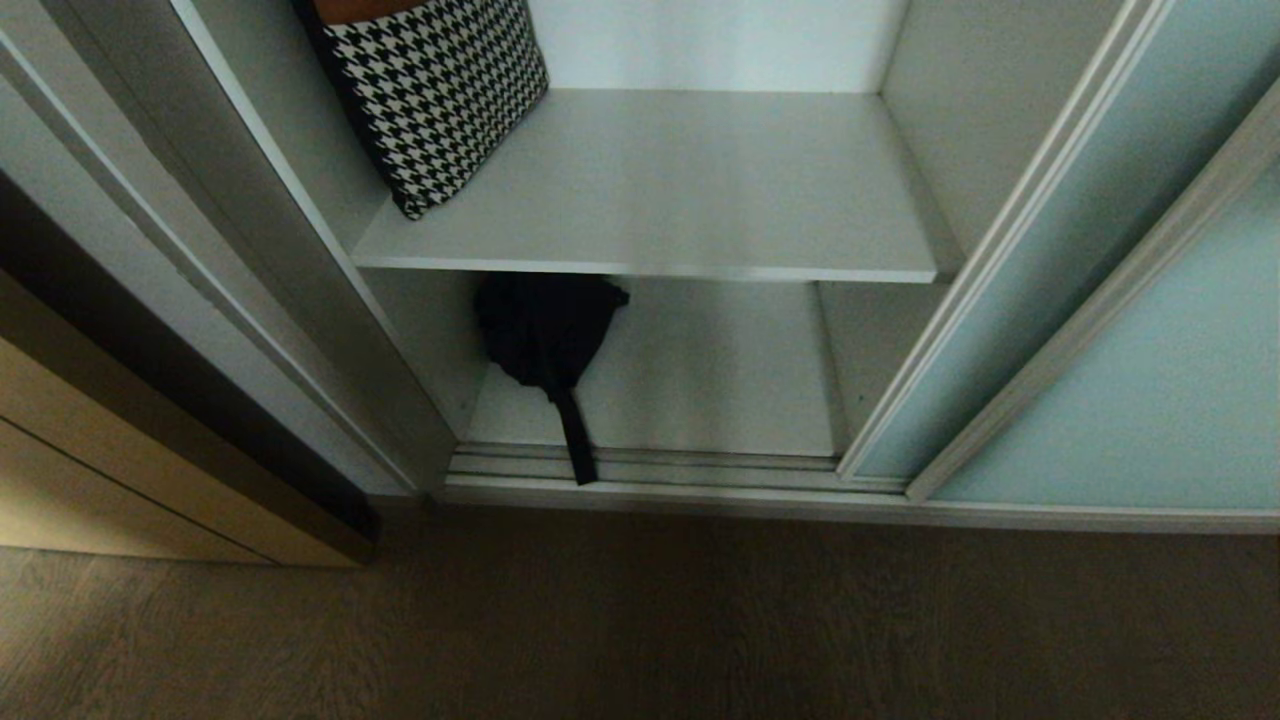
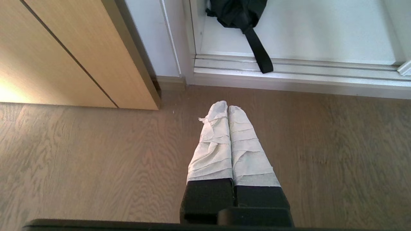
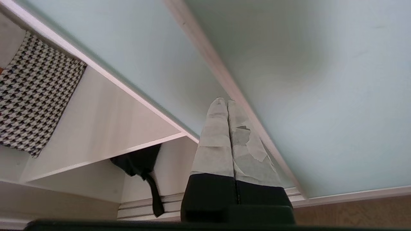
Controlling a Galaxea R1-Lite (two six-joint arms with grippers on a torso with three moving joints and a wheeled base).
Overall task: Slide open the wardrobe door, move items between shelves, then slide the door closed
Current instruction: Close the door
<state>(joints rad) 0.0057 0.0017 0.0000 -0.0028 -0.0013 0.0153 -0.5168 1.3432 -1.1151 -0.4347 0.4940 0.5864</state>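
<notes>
With the sliding wardrobe door [image 1: 1000, 330] drawn aside at the frame's right, the black pouch [image 1: 545, 335] is seen low centre, strap [image 1: 577, 440] trailing over the track. The right end effector [image 3: 227, 102], pressed closed and empty, is nearer; the left end effector [image 2: 227, 107] is likewise closed and empty.

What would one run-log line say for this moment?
door: open | houndstooth bag: upper shelf | black pouch: bottom, strap over track | right claw: shut, by door | left claw: shut, parked
</notes>
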